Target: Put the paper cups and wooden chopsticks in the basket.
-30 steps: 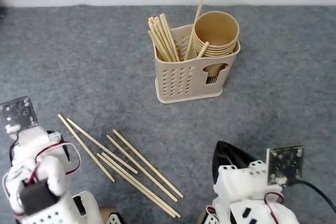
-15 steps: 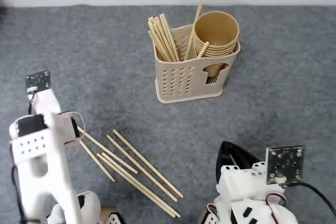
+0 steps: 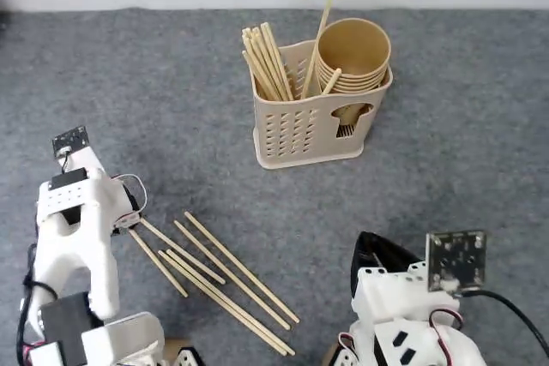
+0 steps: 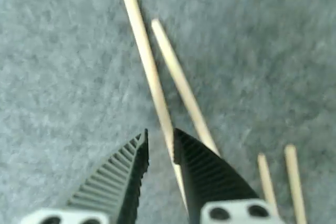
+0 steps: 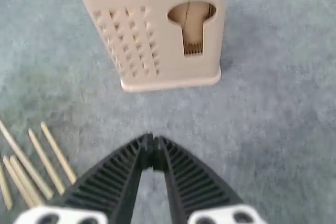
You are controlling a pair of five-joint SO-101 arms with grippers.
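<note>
A beige perforated basket [image 3: 300, 126] stands at the back middle of the grey carpet. It holds a stack of paper cups [image 3: 353, 51] and a bunch of wooden chopsticks [image 3: 268, 62]. Several loose chopsticks [image 3: 225, 273] lie fanned out at the front left. My left gripper [image 4: 159, 139] hangs low over their far ends, narrowly open, and one chopstick [image 4: 143, 56] runs along the inner edge of one finger. My right gripper [image 5: 153, 149] is shut on nothing, well above the carpet at the front right and pointing at the basket [image 5: 157, 40].
The carpet ends at a pale wall behind the basket. Bare carpet lies between the loose chopsticks and the basket. The left arm's body [image 3: 77, 229] stands at the front left and the right arm's body [image 3: 403, 310] at the front right.
The left arm has unfolded from the front left corner, swung forward and come down over the far ends of the loose chopsticks. The right arm has barely shifted.
</note>
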